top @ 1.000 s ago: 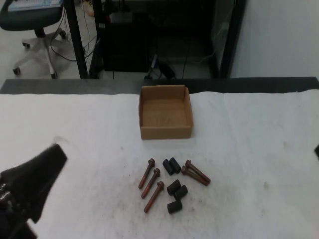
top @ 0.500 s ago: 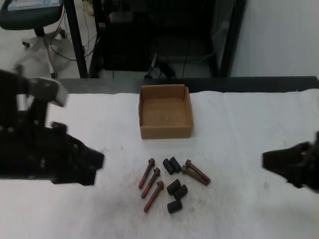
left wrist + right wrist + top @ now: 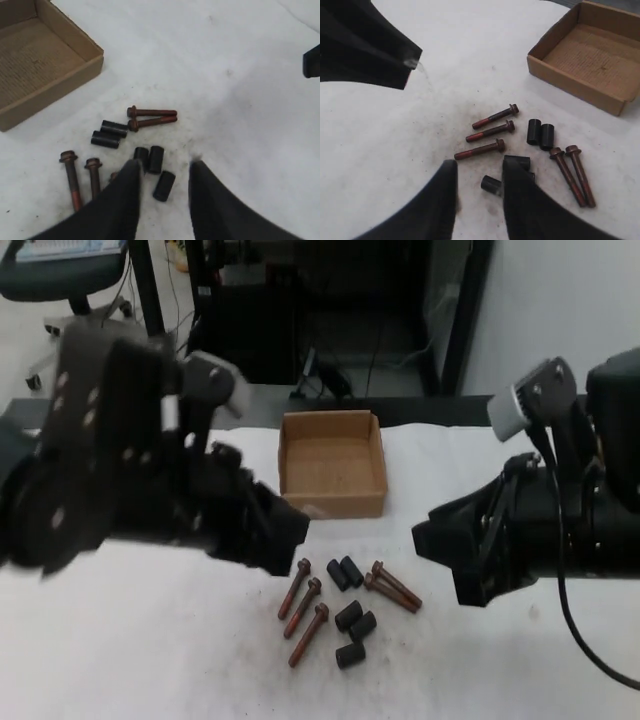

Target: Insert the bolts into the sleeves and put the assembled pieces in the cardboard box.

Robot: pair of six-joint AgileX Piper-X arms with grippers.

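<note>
both arms have come in from the side edges of the high view and now hang over the parts, so picking can begin. left gripper [image 3: 164, 166] and right gripper [image 3: 480, 164] have fingers spread, holding nothing. five bolts [image 3: 301, 609] and five sleeves [image 3: 347, 616] lie loose at lower centre, none joined yet. cardboard box [image 3: 332, 505] stands just above them. parts lie close together, which may hinder a clean grip.

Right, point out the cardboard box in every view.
High view: cardboard box at centre, beyond the sleeves.
Left wrist view: cardboard box beyond the sleeves, cut by the frame edge.
Right wrist view: cardboard box beyond the sleeves.
Shared landmark: two bolts lying side by side.
</note>
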